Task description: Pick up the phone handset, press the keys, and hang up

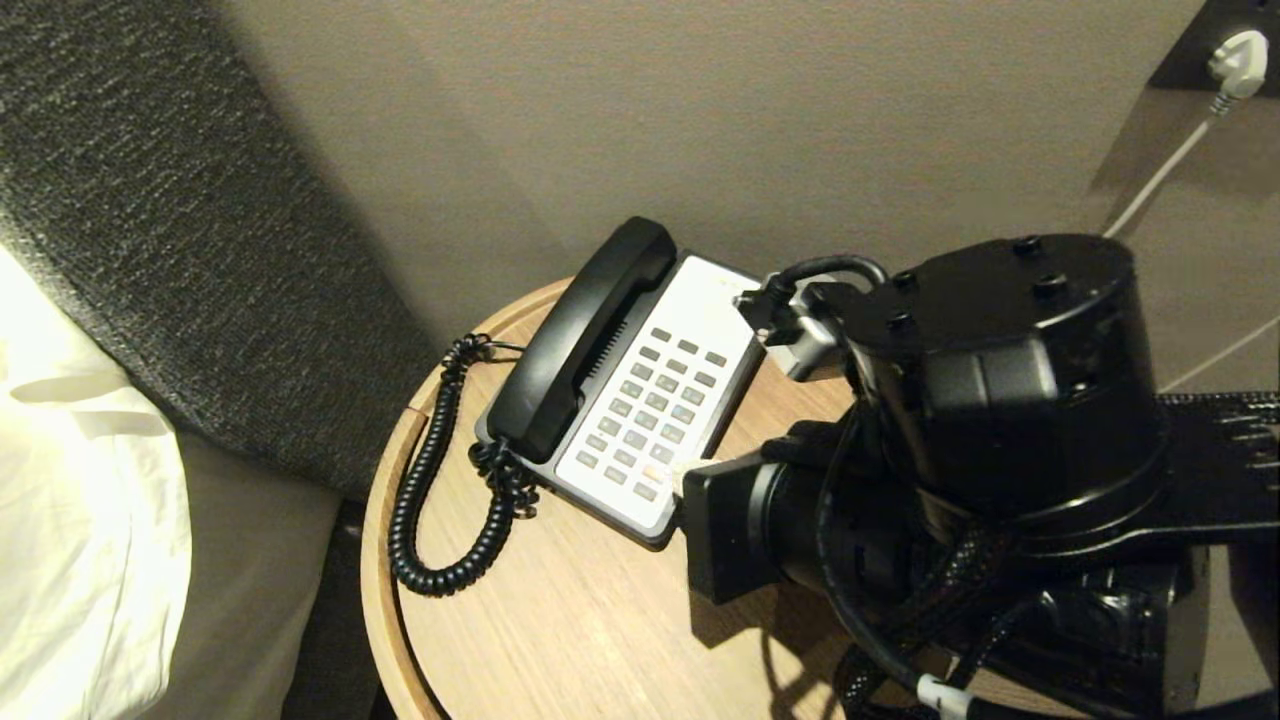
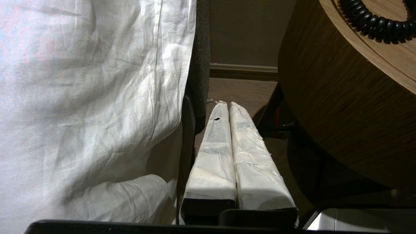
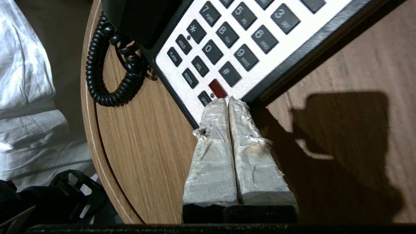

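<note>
The glossy black phone handset (image 1: 580,340) lies in its cradle on the left side of the black-and-white phone base (image 1: 700,310), and its coiled cord (image 1: 430,500) loops over the round wooden table (image 1: 560,620). My right gripper (image 3: 227,100) is shut, its taped fingertips (image 3: 217,107) together over the near edge of the keypad (image 3: 227,39), next to a red key (image 3: 217,88). In the head view the right wrist covers most of that gripper (image 1: 672,474). The handset's lower end (image 3: 139,19) also shows in the right wrist view. My left gripper (image 2: 226,104) hangs shut and empty beside the table.
A white bed sheet (image 2: 81,97) and a grey headboard (image 1: 180,230) stand left of the table. The table's curved wooden side (image 2: 325,97) is close to the left gripper. A white plug and cable (image 1: 1238,60) are on the wall at the far right.
</note>
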You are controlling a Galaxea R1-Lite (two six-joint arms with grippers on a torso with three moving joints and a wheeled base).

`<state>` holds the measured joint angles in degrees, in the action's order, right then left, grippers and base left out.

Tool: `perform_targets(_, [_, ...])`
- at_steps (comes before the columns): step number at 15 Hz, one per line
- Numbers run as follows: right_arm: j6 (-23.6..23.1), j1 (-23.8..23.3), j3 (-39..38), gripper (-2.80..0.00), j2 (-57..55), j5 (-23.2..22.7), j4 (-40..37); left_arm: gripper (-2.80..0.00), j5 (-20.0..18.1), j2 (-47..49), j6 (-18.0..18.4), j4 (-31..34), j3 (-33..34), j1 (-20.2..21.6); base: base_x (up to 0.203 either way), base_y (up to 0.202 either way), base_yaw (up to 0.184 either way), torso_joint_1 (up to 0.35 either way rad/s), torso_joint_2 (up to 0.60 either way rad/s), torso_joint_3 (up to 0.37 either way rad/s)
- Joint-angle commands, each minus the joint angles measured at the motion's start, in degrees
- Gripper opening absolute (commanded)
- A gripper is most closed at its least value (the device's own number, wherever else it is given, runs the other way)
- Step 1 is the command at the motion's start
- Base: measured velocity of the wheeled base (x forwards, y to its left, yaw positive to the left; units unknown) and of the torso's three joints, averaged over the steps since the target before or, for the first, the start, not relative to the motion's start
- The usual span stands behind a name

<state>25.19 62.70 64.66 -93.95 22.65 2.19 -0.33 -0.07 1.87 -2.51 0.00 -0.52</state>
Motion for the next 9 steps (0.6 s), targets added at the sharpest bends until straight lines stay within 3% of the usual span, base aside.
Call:
perform_targets(1, [0.08, -0.57, -1.77, -2.80, 3.86, 0.18, -0.03, -2.80, -0.02, 0.03, -0.02, -0.04, 1.41, 0.00, 0.000, 0.000, 0.000, 0.000, 0.00, 0.000])
perform_targets(9, [0.03, -6.31, -8.83, -2.80, 16.41, 0.67, -0.88, -2.80, -0.02, 0.07, 0.07, -0.04, 1.41, 0.00, 0.000, 0.000, 0.000, 0.000, 0.00, 0.000])
